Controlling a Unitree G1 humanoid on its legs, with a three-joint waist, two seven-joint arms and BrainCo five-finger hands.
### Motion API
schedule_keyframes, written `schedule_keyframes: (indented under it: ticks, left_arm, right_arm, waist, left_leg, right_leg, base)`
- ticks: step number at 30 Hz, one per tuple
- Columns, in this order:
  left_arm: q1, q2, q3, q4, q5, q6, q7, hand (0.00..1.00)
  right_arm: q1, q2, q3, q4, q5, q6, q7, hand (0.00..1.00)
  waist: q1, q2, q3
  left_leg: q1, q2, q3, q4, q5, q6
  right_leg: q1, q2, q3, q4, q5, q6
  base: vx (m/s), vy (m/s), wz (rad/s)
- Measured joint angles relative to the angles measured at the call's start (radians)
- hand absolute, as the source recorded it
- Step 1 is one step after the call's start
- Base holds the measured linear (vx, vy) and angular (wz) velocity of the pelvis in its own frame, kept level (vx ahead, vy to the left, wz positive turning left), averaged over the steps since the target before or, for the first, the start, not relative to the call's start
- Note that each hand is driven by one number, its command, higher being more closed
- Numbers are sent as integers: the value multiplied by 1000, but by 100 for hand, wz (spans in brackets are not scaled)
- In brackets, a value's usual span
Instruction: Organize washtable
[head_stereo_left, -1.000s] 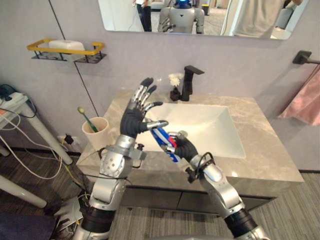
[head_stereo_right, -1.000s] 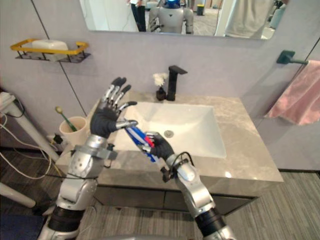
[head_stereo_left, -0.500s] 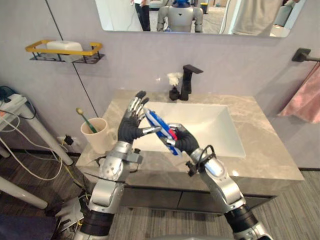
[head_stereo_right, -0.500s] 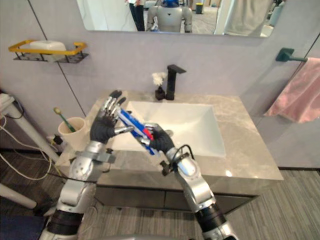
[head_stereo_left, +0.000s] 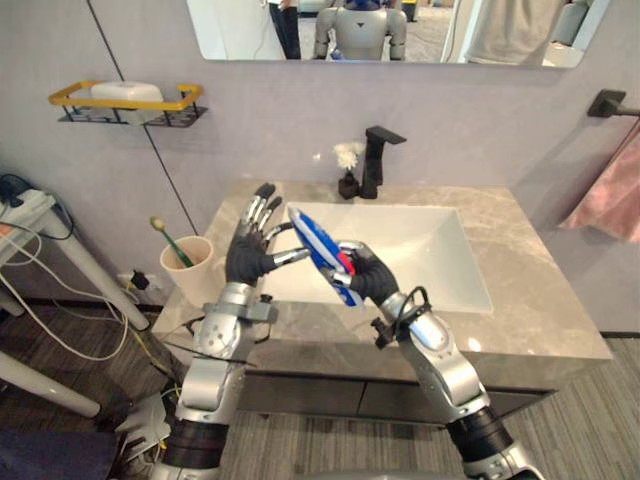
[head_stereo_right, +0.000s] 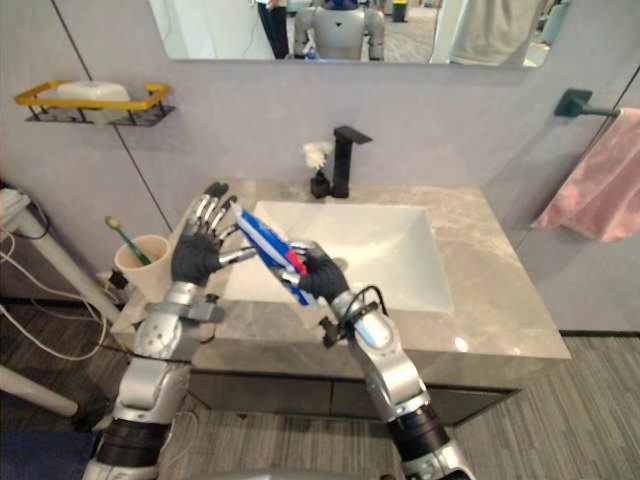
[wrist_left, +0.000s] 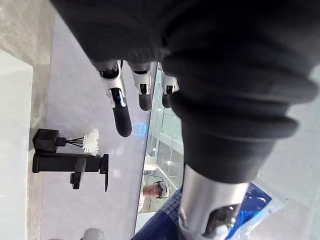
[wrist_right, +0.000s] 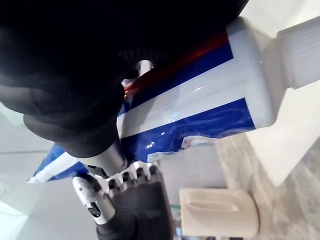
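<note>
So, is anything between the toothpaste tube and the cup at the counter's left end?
Yes: the open left hand is raised beside the toothpaste tube, between it and the cup. The right hand grips the tube over the front-left edge of the basin. A toothbrush leans in the cup.

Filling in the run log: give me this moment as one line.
right hand: shut on toothpaste tube | left hand: open, beside it | cup: holds toothbrush

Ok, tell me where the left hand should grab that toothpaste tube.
Grip the toothpaste tube at its free upper end, the flat part tilting up out of the right hand, which wraps the lower half. Probably bring the left hand in from the robot's left, pinching across the flat faces.
</note>
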Motion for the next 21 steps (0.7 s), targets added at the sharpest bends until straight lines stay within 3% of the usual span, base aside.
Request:
schedule_keyframes:
  ticks: [6,13,20,21]
  left_arm:
    - [0,0,-14,0,-3,2,-10,0]
    - [0,4,-112,0,-40,30,-70,0]
    - [-4,19,-120,-1,-82,40,-110,0]
    - [-4,27,-120,-1,-84,40,-111,100]
  right_arm:
    - [2,0,-2,0,-2,0,0,100]
    - [3,0,8,2,-14,0,4,100]
    - [4,-2,17,18,-21,0,31,100]
    - [4,-2,22,22,-21,0,39,100]
  waist:
    - [0,0,0]
    - [0,0,0]
    - [-2,0,0]
    - [-2,0,0]
  left_leg:
    - [1,0,0,-4,0,0]
    - [3,0,1,-8,0,0]
    - [4,0,2,-9,0,0]
    - [5,0,2,-9,0,0]
  right_leg:
    - [0,0,0,0,0,0]
    - [0,0,-1,-2,0,0]
    - [0,0,0,-2,0,0]
    - [0,0,0,-2,0,0]
  base:
    - [0,0,0]
    - [0,0,0]
    - [0,0,0]
    - [0,0,0]
